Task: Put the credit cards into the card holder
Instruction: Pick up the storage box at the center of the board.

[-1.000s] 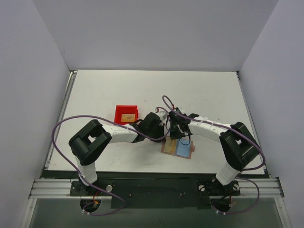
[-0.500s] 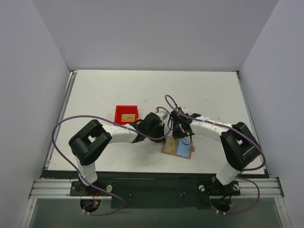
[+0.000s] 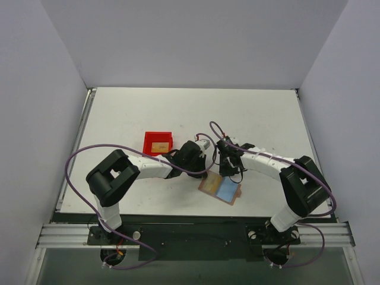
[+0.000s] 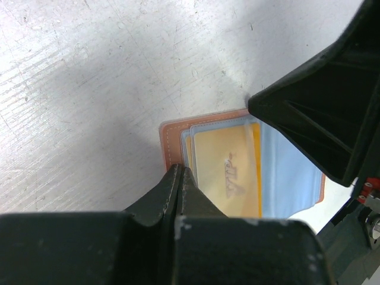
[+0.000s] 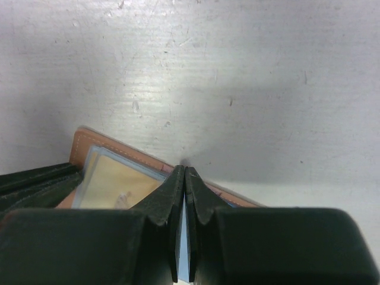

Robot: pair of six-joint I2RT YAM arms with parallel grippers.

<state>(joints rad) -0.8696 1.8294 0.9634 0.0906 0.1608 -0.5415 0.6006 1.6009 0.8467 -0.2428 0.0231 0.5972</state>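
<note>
even bright overhead light, soft shadows, blurred foreground in wrist views

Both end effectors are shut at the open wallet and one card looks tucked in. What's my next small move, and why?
Probably raise the left end effector away from the wallet, ready to head for the red bin. One card sits under the wallet's clear sleeve, a second card lies in the bin, and the shut right end effector at the wallet's far edge can pin it.
</note>
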